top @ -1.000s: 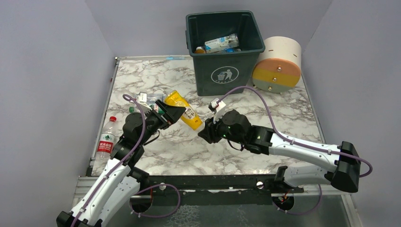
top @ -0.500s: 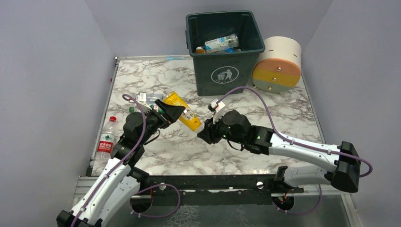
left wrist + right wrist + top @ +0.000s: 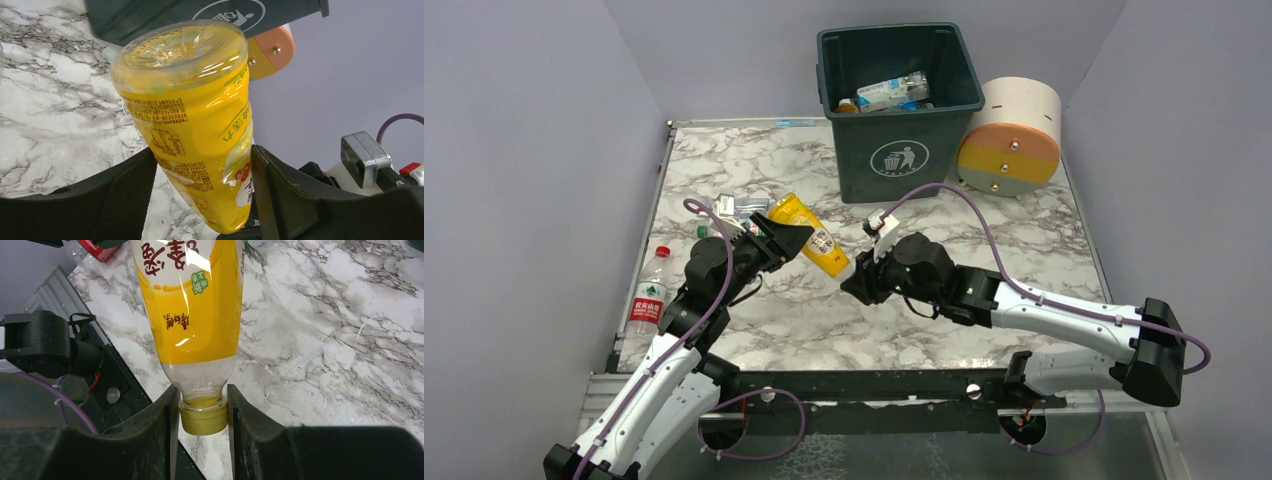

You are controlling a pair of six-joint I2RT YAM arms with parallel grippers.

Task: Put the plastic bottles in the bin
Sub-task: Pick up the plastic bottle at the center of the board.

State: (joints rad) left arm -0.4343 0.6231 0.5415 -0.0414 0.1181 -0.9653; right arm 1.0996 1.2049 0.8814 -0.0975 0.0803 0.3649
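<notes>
Two arms on one bottle here. From the top camera, the yellow-orange bottle (image 3: 816, 236) sits slantwise between the arms, fat end toward the far left and cap end toward the near right. The left end effector (image 3: 799, 238) is around the fat end and the right end effector (image 3: 852, 284) is at the cap end. The bin (image 3: 899, 160) stands upright at the far edge of the worktop (image 3: 984, 230), well apart from all that, with a few bottles (image 3: 892, 92) lying inside. A cream-and-orange cylinder (image 3: 1012, 135) lies on its side just right of the bin. A clear bottle (image 3: 650, 290) with a red cap lies at the worktop's left edge. A crumpled clear bottle (image 3: 742, 207) lies just behind the left end effector.

Left wrist cam: the yellow-orange bottle (image 3: 190, 125) fills the frame, base pointing off toward the bin (image 3: 150, 15). The black fingers (image 3: 130, 185) sit on either side of the yellow body. Both look to be touching it, so I'd call it grasped, but the contact is right at the frame's bottom and hard to judge.

Right wrist cam: this one's clear. The fingers (image 3: 150, 440) are clenched on the bottle's yellow cap (image 3: 203, 420), one on each side. The neck and yellow body (image 3: 192, 305) run away from the camera over the marble.
</notes>
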